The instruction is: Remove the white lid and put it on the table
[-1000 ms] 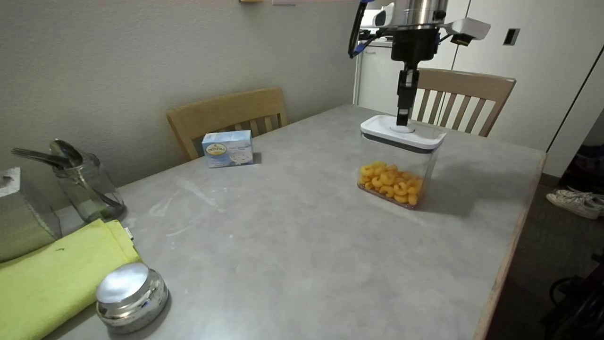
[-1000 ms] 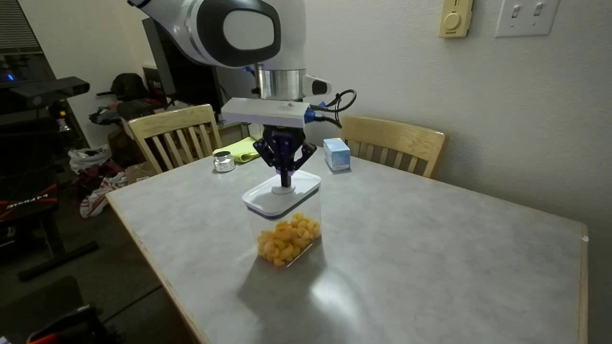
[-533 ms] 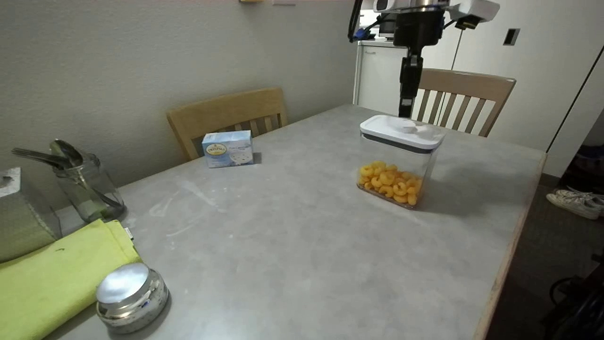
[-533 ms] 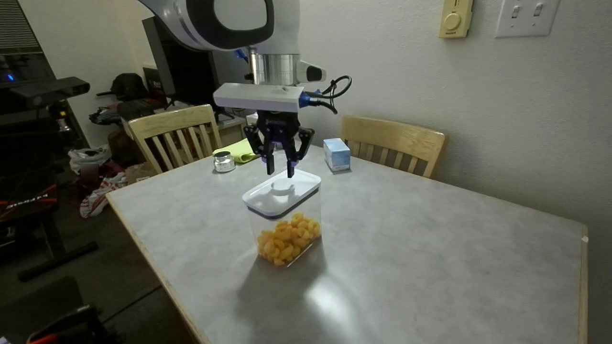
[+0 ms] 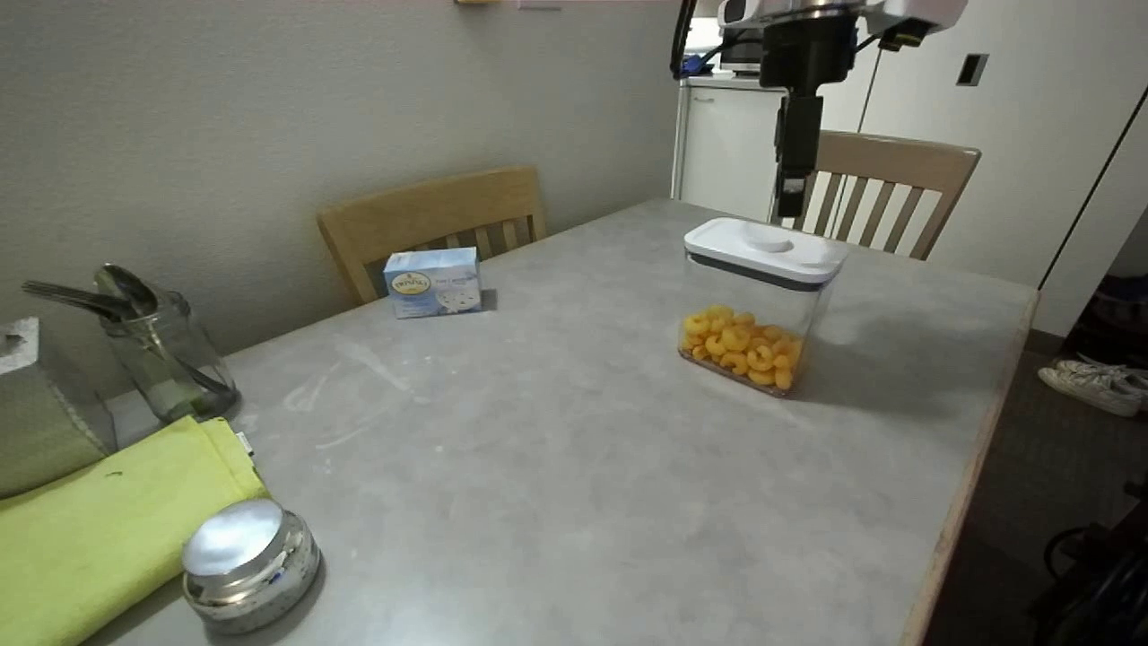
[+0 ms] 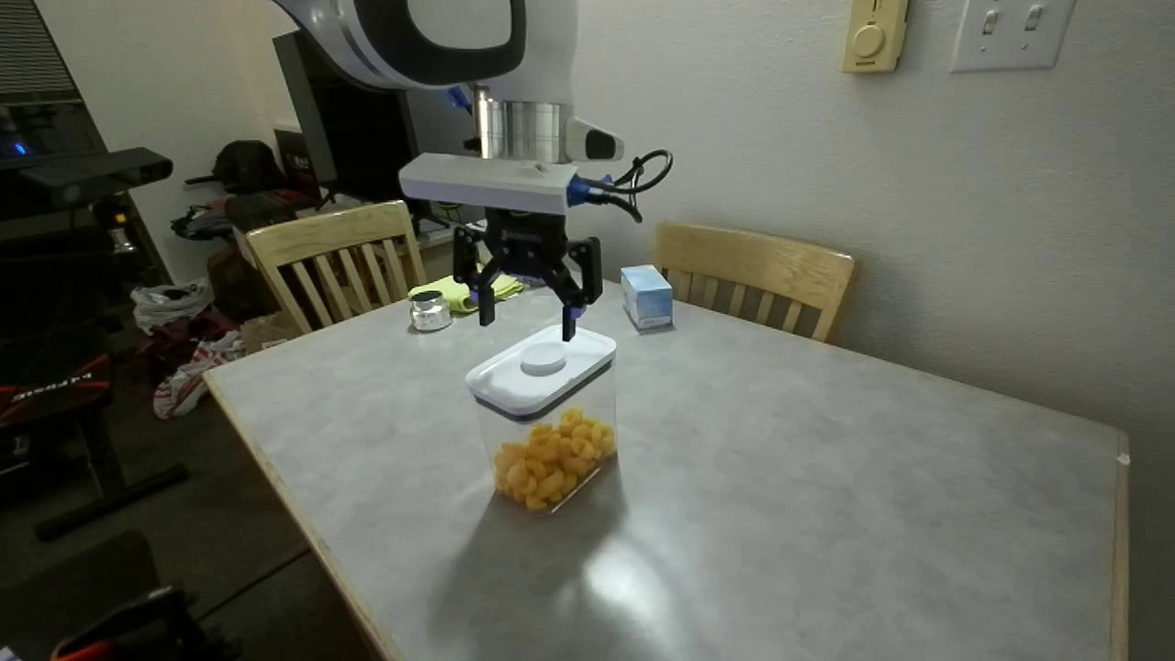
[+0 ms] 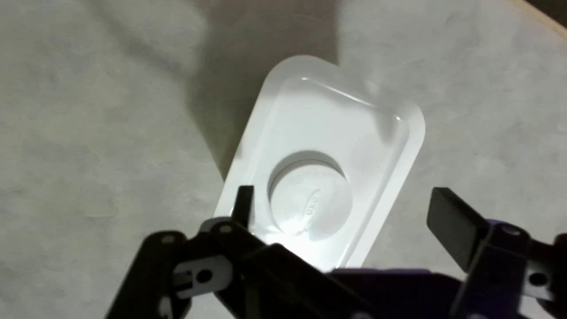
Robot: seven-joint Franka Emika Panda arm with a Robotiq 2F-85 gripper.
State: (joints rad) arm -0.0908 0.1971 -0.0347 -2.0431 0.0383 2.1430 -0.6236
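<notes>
The white lid (image 5: 731, 236) sits level on a clear container (image 6: 551, 459) of orange-yellow pasta. At the lid's middle is a round white button (image 6: 543, 359), which looks slightly raised. My gripper (image 6: 528, 325) hangs just above the lid, pointing down, its jaws wide apart with nothing between them. Seen from the wrist, the lid (image 7: 328, 119) lies below; one finger (image 7: 243, 204) overlaps its edge, while the opposite finger (image 7: 452, 226) stands out past the other long side over the grey table (image 7: 110, 155). The container rests on the table.
A blue-white tea box (image 5: 435, 283) stands near the wall. At the far end from the container are a shiny metal jar (image 5: 251, 565), a yellow cloth (image 5: 117, 529) and a glass jar with cutlery (image 5: 179, 368). Wooden chairs (image 6: 753, 275) line the table's edges.
My gripper has lifted off the lid's round button, shifted slightly sideways, and its fingers have spread from together to wide apart. The lid and container have stayed in place.
</notes>
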